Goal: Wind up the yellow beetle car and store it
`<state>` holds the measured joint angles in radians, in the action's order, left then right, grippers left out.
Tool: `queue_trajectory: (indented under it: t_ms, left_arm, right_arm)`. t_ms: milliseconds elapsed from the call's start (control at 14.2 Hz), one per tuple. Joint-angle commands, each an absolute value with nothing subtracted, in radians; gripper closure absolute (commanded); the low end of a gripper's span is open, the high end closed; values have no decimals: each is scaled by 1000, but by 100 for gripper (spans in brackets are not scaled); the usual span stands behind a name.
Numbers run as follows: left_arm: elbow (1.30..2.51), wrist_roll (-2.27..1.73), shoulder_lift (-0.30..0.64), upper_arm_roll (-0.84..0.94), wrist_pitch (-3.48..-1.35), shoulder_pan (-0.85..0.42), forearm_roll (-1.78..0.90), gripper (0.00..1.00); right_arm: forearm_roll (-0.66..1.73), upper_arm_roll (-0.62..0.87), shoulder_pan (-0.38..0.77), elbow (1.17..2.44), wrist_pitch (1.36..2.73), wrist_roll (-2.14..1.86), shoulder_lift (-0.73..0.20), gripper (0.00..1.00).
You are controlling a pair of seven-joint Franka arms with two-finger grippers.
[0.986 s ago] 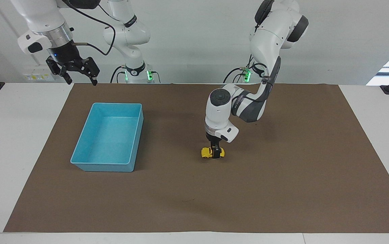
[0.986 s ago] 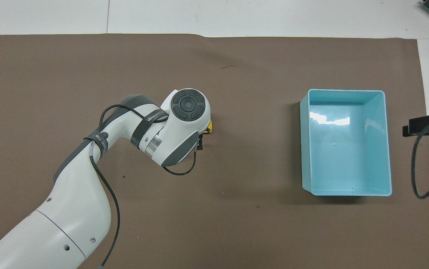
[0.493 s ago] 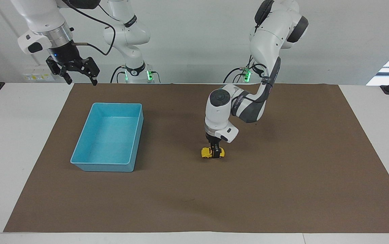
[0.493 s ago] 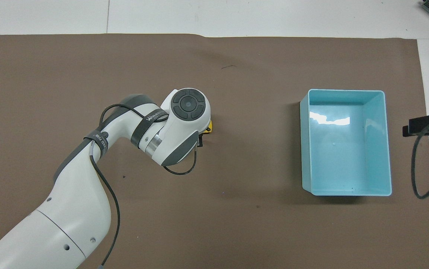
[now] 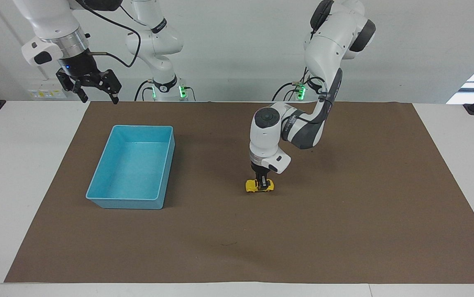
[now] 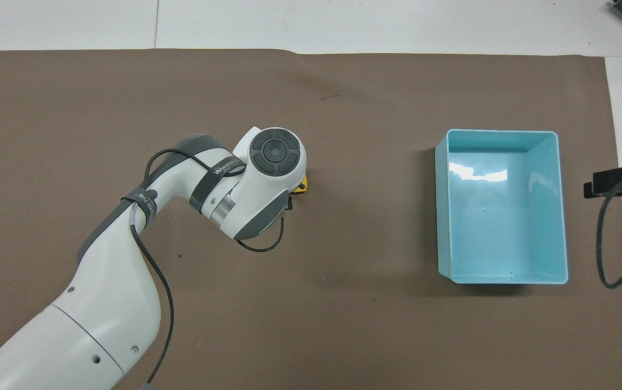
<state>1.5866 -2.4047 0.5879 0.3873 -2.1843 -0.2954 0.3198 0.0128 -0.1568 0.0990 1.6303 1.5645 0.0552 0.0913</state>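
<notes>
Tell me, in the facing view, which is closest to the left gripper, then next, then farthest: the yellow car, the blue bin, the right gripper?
1. yellow beetle car: gripped by the left gripper, mid-mat.
2. blue bin: toward the right arm's end.
3. right gripper: raised, waiting above the mat's corner.

Since the earlier frames, the left gripper (image 5: 264, 182) goes from open jaws straddling the yellow beetle car (image 5: 258, 186) to fingers clamped on its body. The car sits on the brown mat (image 5: 344, 214), and the left arm's wrist shifts very slightly.
</notes>
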Motion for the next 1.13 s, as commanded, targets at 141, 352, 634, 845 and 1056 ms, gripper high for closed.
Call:
queue_trajectory:
  t_ms: [141, 352, 634, 845, 1056]
  left_arm:
    - [1565, -2349, 607, 385, -2189, -298, 339, 100]
    - [1568, -2338, 606, 385, -2187, -291, 334, 100]
    - [1572, -2347, 603, 383, -2177, -269, 330, 100]
    - [1574, -2353, 601, 374, -2166, -256, 327, 100]
    - [1582, -2359, 598, 370, -2149, -238, 327, 100]
  right_arm:
    - [23, -153, 92, 1637, 1568, 38, 100, 0]
    - [23, -153, 92, 1637, 1568, 38, 100, 0]
    - [23, -153, 92, 1637, 1568, 38, 100, 0]
    - [23, -153, 92, 1637, 1568, 38, 100, 0]
    - [23, -153, 92, 1637, 1568, 38, 100, 0]
